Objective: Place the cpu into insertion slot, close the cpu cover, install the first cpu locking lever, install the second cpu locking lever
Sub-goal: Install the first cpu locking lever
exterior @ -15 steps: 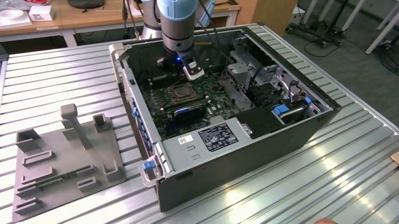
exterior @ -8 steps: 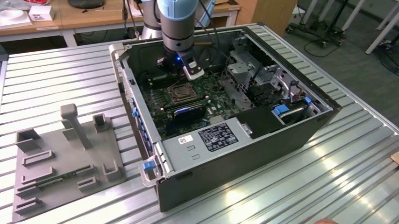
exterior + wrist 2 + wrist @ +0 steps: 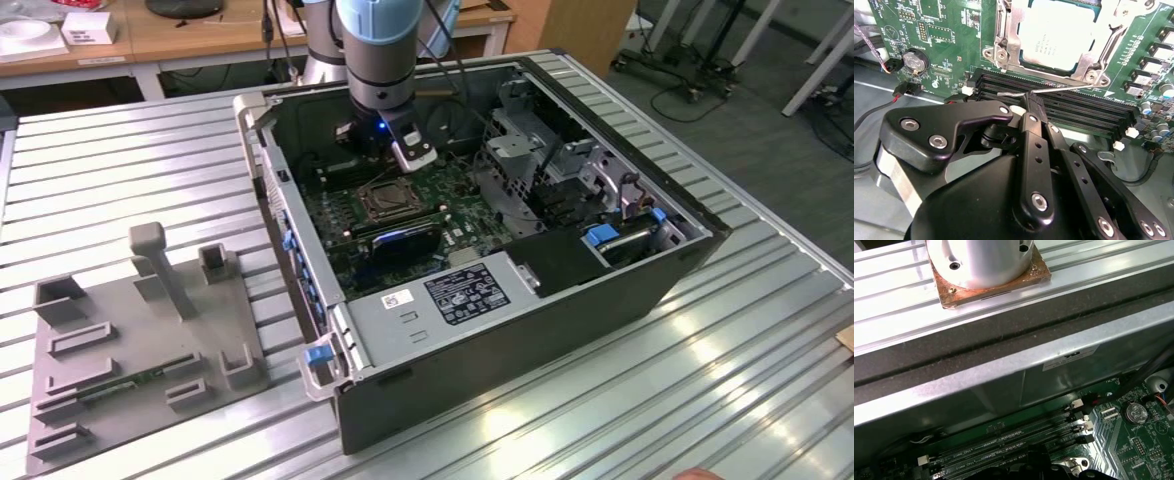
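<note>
Second wrist view: the gripper point(image 3: 1029, 102) has its two black fingers point(image 3: 1035, 150) drawn together. Their tips meet a thin silvery locking lever point(image 3: 1064, 89) that runs between the black memory slots point(image 3: 1074, 112) and the socket; whether they pinch it, I cannot tell. Just beyond, the cpu point(image 3: 1059, 35) lies flat, its pale metal top showing through the window of the cpu cover point(image 3: 1005, 35), which is down over it. In the exterior view the gripper hangs inside the open computer case point(image 3: 534, 330), just beside the insertion slot point(image 3: 388, 198) that holds the chip.
</note>
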Motion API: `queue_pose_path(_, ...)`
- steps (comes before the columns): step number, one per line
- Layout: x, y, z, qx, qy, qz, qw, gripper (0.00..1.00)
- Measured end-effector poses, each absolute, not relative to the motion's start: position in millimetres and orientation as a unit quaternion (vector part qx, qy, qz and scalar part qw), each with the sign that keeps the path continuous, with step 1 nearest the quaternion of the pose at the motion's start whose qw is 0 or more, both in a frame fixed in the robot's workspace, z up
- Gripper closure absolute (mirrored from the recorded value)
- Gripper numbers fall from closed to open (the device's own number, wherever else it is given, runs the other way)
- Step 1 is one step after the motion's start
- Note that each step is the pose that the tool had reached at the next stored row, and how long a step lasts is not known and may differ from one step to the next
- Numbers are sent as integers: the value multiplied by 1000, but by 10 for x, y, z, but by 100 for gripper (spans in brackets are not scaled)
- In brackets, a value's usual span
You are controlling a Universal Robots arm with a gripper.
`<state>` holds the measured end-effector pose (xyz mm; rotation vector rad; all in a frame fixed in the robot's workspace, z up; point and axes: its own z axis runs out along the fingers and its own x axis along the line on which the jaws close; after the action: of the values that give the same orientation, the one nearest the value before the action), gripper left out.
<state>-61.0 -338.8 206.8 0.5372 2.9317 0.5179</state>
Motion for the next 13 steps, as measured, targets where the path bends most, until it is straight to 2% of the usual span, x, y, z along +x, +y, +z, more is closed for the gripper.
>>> queue_pose_path(13,-601,-3384,2024,177,967,171,58,89)
